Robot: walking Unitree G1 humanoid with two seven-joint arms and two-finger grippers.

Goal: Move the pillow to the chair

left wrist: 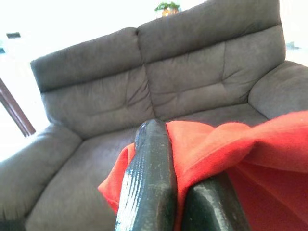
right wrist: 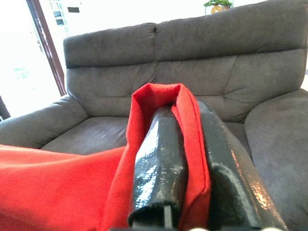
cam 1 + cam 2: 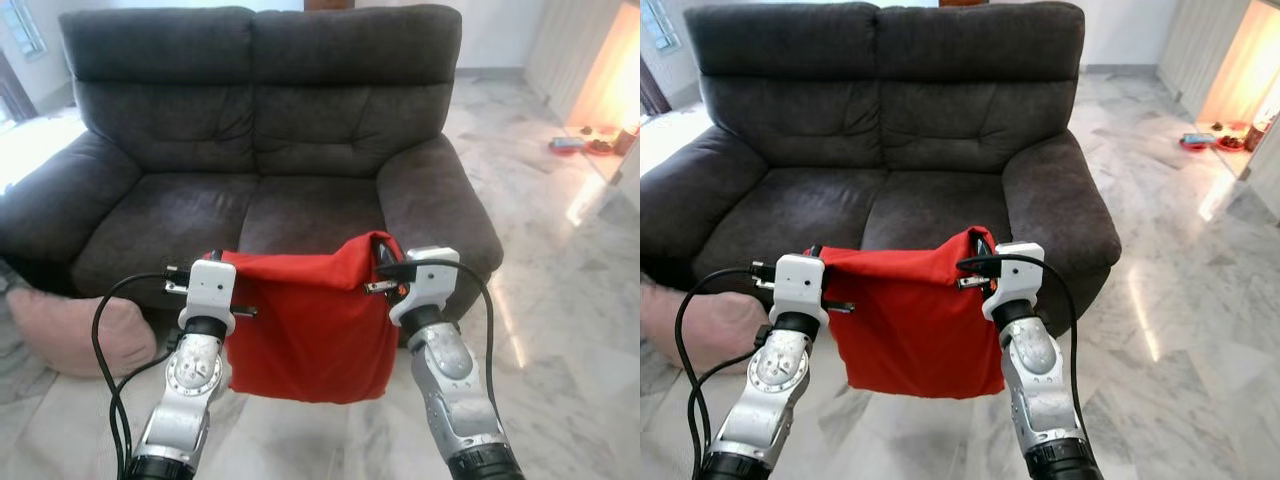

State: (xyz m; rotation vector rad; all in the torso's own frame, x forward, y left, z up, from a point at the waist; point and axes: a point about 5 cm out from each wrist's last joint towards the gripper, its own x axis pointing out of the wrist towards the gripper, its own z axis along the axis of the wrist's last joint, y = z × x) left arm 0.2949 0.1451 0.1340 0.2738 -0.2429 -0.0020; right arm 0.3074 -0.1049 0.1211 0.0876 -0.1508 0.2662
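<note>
Aloft, red pillow (image 3: 305,325) between both fingers (image 2: 161,159)

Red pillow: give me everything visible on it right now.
The red pillow looks like soft, limp fabric, flat and roughly square, hanging in the air before the grey sofa. The left gripper pinches one top corner, the right gripper the other, fabric folded between its fingers. Its top edge sags between them; nothing else touches it.
</note>
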